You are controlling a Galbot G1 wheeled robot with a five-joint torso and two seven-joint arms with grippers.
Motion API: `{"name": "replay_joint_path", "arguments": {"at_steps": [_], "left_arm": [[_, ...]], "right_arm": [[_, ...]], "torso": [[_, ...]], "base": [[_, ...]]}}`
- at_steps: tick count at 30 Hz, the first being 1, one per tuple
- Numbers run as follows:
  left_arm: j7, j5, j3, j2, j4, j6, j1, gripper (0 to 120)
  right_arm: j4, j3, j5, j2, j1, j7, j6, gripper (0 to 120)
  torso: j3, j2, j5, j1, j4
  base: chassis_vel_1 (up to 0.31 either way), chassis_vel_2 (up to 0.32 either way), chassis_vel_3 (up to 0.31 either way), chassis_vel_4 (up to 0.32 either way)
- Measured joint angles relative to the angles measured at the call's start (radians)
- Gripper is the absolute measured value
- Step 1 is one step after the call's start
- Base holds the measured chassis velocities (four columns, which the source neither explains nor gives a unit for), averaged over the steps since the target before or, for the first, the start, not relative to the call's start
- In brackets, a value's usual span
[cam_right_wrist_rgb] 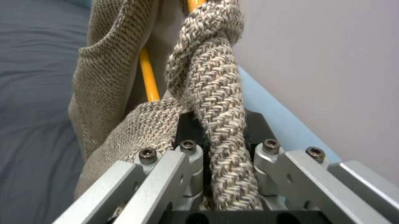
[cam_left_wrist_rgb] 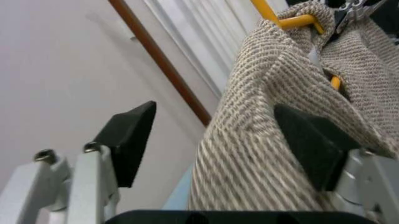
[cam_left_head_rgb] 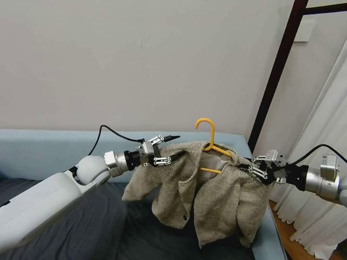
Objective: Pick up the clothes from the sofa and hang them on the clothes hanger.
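A beige knit cardigan (cam_left_head_rgb: pixel 217 195) hangs in the air over the sofa, draped on a yellow hanger (cam_left_head_rgb: pixel 207 130) whose hook sticks up from the neck. My left gripper (cam_left_head_rgb: pixel 161 151) is at the cardigan's left shoulder and stands open. In the left wrist view the knit (cam_left_wrist_rgb: pixel 249 140) lies between its fingers (cam_left_wrist_rgb: pixel 131 140) and rests against one pad, with the hanger (cam_left_wrist_rgb: pixel 293 21) beyond. My right gripper (cam_left_head_rgb: pixel 261 172) is at the right shoulder, shut on a twisted edge of the cardigan (cam_right_wrist_rgb: pixel 215 79). The hanger bar (cam_right_wrist_rgb: pixel 148 77) runs just behind that fold.
The light blue sofa (cam_left_head_rgb: pixel 49 149) with dark grey cushions (cam_left_head_rgb: pixel 81 233) fills the lower part of the head view. A dark wooden post (cam_left_head_rgb: pixel 276 70) rises at the right, with white curtains (cam_left_head_rgb: pixel 320 119) and wooden floor (cam_left_head_rgb: pixel 295 246) beside it. The wall behind is plain.
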Motion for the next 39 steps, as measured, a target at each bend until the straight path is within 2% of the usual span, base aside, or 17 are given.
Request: {"name": "replay_joint_path", "arguments": {"at_steps": [2,4,6,9,12,14,16,18,19,22,26,27,33,35,39], "left_arm": [[-0.023,0.015,-0.044,0.008,0.0,-0.001,0.039,89],[-0.029,0.017,-0.055,0.009,-0.001,-0.001,0.051,90],[-0.074,0.021,-0.116,0.01,-0.021,-0.001,0.114,98],[-0.099,0.02,-0.135,0.008,-0.033,0.0,0.138,100],[-0.177,0.016,-0.164,-0.006,-0.07,0.005,0.189,100],[-0.192,0.013,-0.166,-0.008,-0.077,0.007,0.196,100],[-0.301,-0.006,-0.174,-0.028,-0.141,0.037,0.26,100],[-0.365,-0.007,-0.176,-0.051,-0.168,0.061,0.306,100],[-0.365,-0.007,-0.176,-0.051,-0.168,0.061,0.306,100],[-0.413,-0.007,-0.157,-0.076,-0.17,0.074,0.333,100],[-0.471,-0.012,-0.096,-0.115,-0.154,0.09,0.339,99],[-0.489,-0.023,-0.057,-0.144,-0.139,0.102,0.335,97],[-0.511,-0.022,-0.008,-0.195,-0.099,0.115,0.318,95],[-0.526,-0.017,0.017,-0.236,-0.063,0.122,0.3,95],[-0.54,-0.014,0.023,-0.266,-0.033,0.129,0.288,94]], "right_arm": [[0.009,-0.002,-0.016,0.021,0.0,0.068,-0.029,9],[0.011,-0.003,-0.019,0.025,0.0,0.082,-0.035,9],[0.027,-0.009,-0.046,0.063,0.001,0.2,-0.09,9],[0.033,-0.01,-0.05,0.075,0.002,0.241,-0.111,9],[0.062,-0.01,-0.048,0.112,0.011,0.361,-0.178,9],[0.065,-0.009,-0.048,0.115,0.012,0.371,-0.185,9],[0.096,-0.003,-0.039,0.142,0.018,0.452,-0.239,9],[0.118,0.004,-0.029,0.154,0.018,0.503,-0.274,9],[0.118,0.004,-0.029,0.154,0.018,0.503,-0.274,9],[0.144,0.01,-0.008,0.162,0.018,0.544,-0.307,9],[0.195,0.017,0.024,0.171,0.022,0.6,-0.355,8],[0.227,0.02,0.051,0.18,0.024,0.642,-0.378,8],[0.255,0.024,0.073,0.189,0.024,0.674,-0.389,8],[0.261,0.026,0.084,0.191,0.023,0.676,-0.389,8],[0.27,0.028,0.088,0.194,0.021,0.678,-0.389,8]], "torso": [[0.0,0.0,-0.0001,0.0,0.0001],[0.0,0.0,-0.0001,0.0,0.0002],[0.0,0.0,-0.0002,0.0,0.0004],[0.0,0.0,-0.0001,0.0,0.0004],[0.0,0.0,0.0,0.0,0.0],[0.0,0.0,0.0,0.0,0.0],[0.0,0.0,0.0,0.0,0.0001],[0.0,0.0,0.0,0.0,0.0001],[0.0,0.0,0.0,0.0,0.0001],[0.0,0.0,0.0,0.0,0.0001],[0.0,0.0,0.0,0.0,0.0],[0.0,0.0,0.0,0.0,0.0001],[0.0,0.0,0.0,0.0,0.0],[0.0,0.0,0.0001,0.0,0.0],[0.0,0.0,0.0001,0.0,0.0]], "base": [[0.0,0.0,0.0,0.0],[0.0,0.0,0.0,0.0],[0.0,0.0,0.0,0.0],[0.0,0.0,0.0,0.0],[0.0,0.0,0.0,0.0],[0.0,0.0,0.0,0.0],[0.0,0.0,0.0,0.0],[0.0,0.0,0.0,0.0],[0.0,0.0,0.0,0.0],[0.0,0.0,0.0,0.0],[0.0,0.0,0.0,0.0],[0.0,0.0,0.0,0.0],[0.0,0.0,0.0,0.0],[0.0,0.0,0.0,0.0],[0.0,0.0,0.0,0.0]]}}
